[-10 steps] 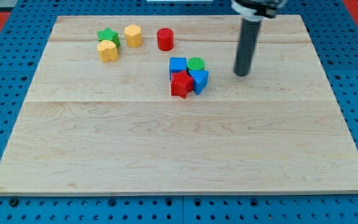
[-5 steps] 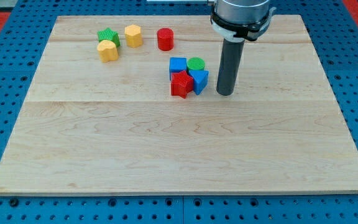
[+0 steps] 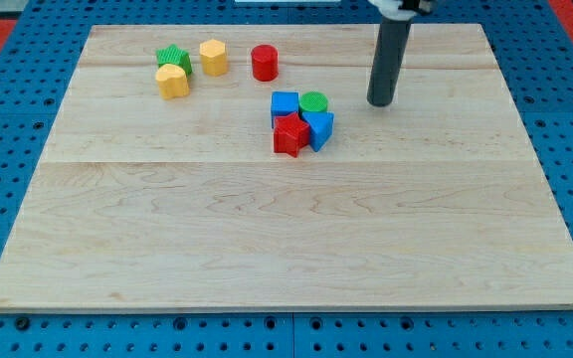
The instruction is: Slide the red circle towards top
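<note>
The red circle (image 3: pixel 264 63) stands upright near the view's top, left of centre, apart from the other blocks. My tip (image 3: pixel 380 102) is on the board well to the right of it and slightly lower. The tip is also just right of and above a tight cluster of a blue square (image 3: pixel 285 104), a green circle (image 3: pixel 313 101), a red star-like block (image 3: pixel 289 134) and a blue triangle-like block (image 3: pixel 319 128). It touches no block.
At the top left, a green block (image 3: pixel 173 57), a yellow heart-like block (image 3: pixel 172 81) and a yellow hexagon-like block (image 3: pixel 213 57) sit close together, left of the red circle. The wooden board (image 3: pixel 286 249) lies on a blue pegboard.
My tip first moved down and left to stand beside the blue triangle-like block, then moved back up and right. No block has moved.
</note>
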Robot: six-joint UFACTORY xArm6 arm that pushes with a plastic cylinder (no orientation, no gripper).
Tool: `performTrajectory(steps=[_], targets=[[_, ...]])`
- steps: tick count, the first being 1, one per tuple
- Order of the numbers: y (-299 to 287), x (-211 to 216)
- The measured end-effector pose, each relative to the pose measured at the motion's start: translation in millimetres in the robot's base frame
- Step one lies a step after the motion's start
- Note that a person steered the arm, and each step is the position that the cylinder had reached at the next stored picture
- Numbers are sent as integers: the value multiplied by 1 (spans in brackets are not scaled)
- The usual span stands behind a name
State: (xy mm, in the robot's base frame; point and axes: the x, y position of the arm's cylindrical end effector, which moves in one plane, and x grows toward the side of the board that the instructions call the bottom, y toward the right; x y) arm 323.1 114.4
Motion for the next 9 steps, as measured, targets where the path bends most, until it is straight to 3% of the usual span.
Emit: performTrajectory(steps=[4,9], targets=[[-122,-13],[-156,-25]])
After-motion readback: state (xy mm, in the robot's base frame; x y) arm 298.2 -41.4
